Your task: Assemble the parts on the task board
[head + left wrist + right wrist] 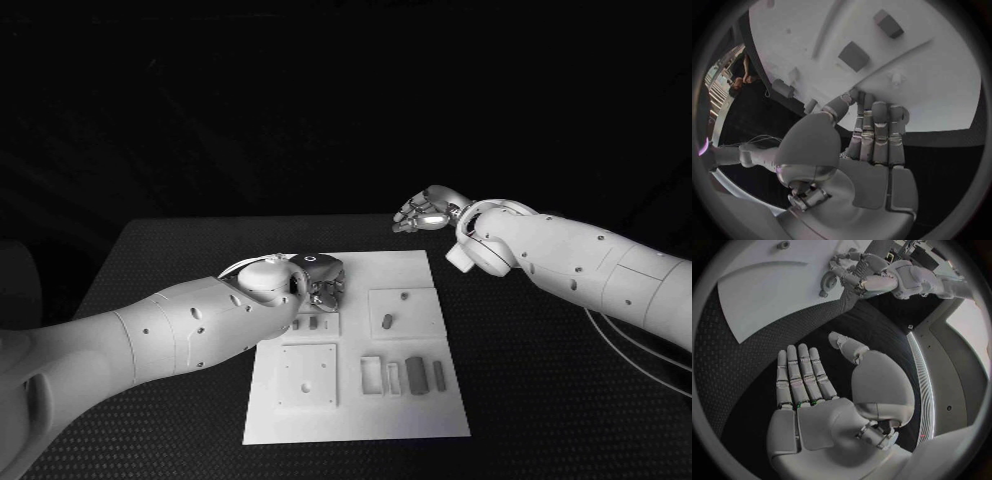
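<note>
The white task board (433,420) lies in the middle of the black table. Grey parts lie on it: a short peg (387,321) on a raised square, and several bars (417,373) near the front. My left hand (317,282) hovers low over the board's far left part, fingers pointing down at it, with nothing seen in them. In the left wrist view the left hand's fingers (879,130) lie straight side by side near the board (942,85), and two grey blocks (853,55) lie beyond. My right hand (428,210) is open above the table past the board's far right corner, palm (826,417) bare.
A square plate with holes (309,375) sits at the board's front left, and two small pieces (306,323) lie just behind it. Black table (534,400) surrounds the board on all sides. A thin cable (635,360) trails under my right arm.
</note>
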Motion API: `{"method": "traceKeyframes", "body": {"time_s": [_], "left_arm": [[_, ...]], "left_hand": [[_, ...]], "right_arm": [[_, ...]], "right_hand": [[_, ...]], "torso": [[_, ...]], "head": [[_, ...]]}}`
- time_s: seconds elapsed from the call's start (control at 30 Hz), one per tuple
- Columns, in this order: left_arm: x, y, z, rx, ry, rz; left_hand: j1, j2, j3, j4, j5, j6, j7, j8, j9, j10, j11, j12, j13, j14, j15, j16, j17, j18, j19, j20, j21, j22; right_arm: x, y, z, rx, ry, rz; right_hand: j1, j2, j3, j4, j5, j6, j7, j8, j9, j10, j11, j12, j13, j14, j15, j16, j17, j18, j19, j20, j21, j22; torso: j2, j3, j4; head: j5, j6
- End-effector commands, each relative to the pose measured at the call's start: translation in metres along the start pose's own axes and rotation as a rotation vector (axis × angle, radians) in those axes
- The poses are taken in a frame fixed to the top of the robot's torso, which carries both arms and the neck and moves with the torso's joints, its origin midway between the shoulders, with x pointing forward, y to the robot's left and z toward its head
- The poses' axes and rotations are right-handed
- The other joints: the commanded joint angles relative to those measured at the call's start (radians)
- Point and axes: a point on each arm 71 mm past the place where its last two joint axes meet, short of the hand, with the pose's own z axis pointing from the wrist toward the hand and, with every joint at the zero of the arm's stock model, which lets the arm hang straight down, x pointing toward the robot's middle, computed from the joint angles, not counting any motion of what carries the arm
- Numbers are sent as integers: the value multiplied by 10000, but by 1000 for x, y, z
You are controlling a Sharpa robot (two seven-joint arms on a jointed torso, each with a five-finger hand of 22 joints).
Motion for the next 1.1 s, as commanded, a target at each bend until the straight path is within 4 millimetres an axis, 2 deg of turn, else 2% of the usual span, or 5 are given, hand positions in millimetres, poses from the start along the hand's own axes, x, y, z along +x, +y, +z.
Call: {"method": "traceKeyframes", "body": {"time_s": [0.03,0.4,0.6,1.0,1.1], "left_arm": [[3,-1,0,140,-51,-119],[0,5,-5,225,-917,-998],[-2,12,-11,185,-1434,-1810],[-10,23,-20,48,-1580,-3212],[-10,27,-25,-4,-1517,-3271]], "left_hand": [[165,162,113,-21,-2,145,5,98,23,181,-28,36,25,173,-54,83,-4,122,119,-609,77,203],[482,197,429,-39,-92,434,-5,169,17,703,-136,37,38,697,-172,192,-72,197,476,-727,255,180],[477,191,448,-39,-80,454,-12,171,14,733,-143,25,34,712,-179,168,-91,196,482,-729,250,172],[473,187,476,-43,-35,472,-20,167,7,764,-154,2,26,755,-194,158,-107,196,496,-736,243,163],[468,183,477,-44,-31,472,-19,165,5,765,-155,-3,24,758,-195,155,-110,195,496,-736,240,161]], "right_arm": [[1,1,0,-99,87,19],[1,1,0,-96,81,18],[0,0,0,-86,71,16],[-1,-1,-1,-69,53,9],[-1,-1,-2,-59,49,7]], "right_hand": [[-50,22,-65,-18,62,-59,-15,46,-11,-31,25,-36,-9,-75,-9,68,-9,-74,-39,-10,-49,12],[-50,21,-66,-19,65,-58,-15,47,-12,-30,25,-36,-8,-75,-10,69,-9,-73,-38,-9,-54,18],[-50,20,-66,-20,66,-58,-15,49,-13,-30,25,-36,-8,-75,-10,70,-10,-73,-37,-9,-57,22],[-48,18,-66,-24,69,-58,-15,50,-14,-30,25,-36,-9,-76,-11,71,-11,-72,-37,-9,-62,28],[-47,18,-66,-24,69,-58,-15,50,-14,-30,25,-36,-9,-76,-11,71,-11,-72,-36,-9,-63,29]], "torso": [[-4,5,-2],[-2,1,2],[-1,-14,0],[-5,-12,6],[-11,-2,13]], "head": [[-14,-5],[-20,20],[-27,46],[-31,85],[-21,86]]}}
